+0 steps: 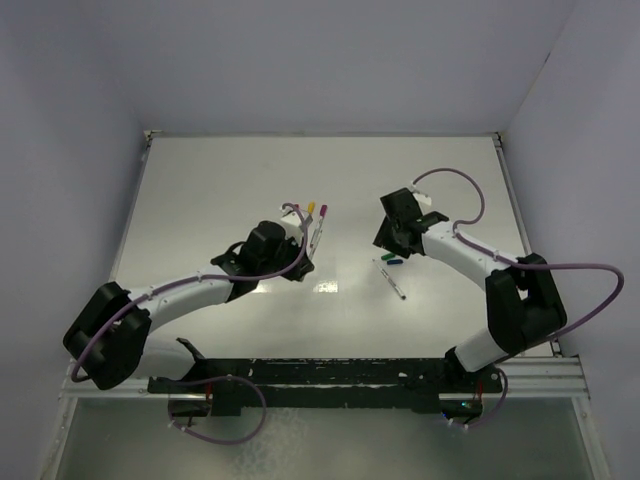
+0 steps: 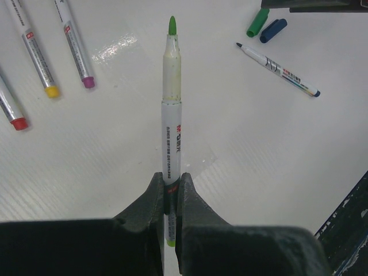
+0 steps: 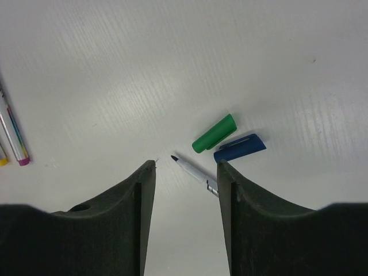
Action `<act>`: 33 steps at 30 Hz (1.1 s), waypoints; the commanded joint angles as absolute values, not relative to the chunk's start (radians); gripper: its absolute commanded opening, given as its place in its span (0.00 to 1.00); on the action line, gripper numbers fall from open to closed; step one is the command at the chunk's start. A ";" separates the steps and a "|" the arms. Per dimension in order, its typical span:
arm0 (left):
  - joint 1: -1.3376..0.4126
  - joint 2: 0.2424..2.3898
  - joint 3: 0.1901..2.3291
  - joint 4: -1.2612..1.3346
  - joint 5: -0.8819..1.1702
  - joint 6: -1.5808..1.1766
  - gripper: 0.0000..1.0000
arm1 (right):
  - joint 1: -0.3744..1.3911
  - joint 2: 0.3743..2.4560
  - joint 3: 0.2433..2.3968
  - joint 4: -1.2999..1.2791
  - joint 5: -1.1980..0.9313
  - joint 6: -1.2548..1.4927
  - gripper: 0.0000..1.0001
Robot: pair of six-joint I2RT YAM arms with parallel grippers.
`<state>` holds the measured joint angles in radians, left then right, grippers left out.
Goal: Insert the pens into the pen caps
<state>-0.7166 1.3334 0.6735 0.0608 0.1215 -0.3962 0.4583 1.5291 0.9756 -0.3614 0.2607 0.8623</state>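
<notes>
Progress looks past the halfway mark, judging by how few caps lie loose.

From the left wrist, the left claw (image 2: 171,192) is clamped on the lower barrel of the green pen (image 2: 171,109). The pen juts straight ahead over the white surface (image 2: 241,149) with its green tip bare. Ahead and to the right, the green cap (image 2: 257,23) and the blue cap (image 2: 272,30) lie touching side by side. The blue pen (image 2: 278,69) lies flat just beside them, its dark tip uncovered. At the left lie the red pen (image 2: 10,106), the yellow pen (image 2: 34,52) and the purple pen (image 2: 76,46). Their far ends run out of frame, so this view does not show whether they are capped.

From the right wrist, the right claw (image 3: 186,167) hangs with its jaws spread and nothing between them, above the tip of the blue pen. The two caps lie loose just beyond it.

From above, both arms reach toward the middle of the surface. The right claw is over the caps and the blue pen, and the group of three pens lies beside the left arm's wrist.

No red, yellow or purple cap lies loose anywhere, so those three pens are probably finished. Green and blue are left to do: the green pen is in hand but its cap has not yet been picked up, and the blue pen and its cap lie untouched.
</notes>
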 commanded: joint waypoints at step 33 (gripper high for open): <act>-0.721 1.367 0.683 0.107 0.167 -0.376 0.00 | 0.419 1.642 0.978 -0.325 0.312 0.883 0.45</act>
<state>-0.7166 1.3689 0.6735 0.0620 0.1532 -0.3962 0.4240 1.6470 0.9756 -0.3271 0.2905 0.8719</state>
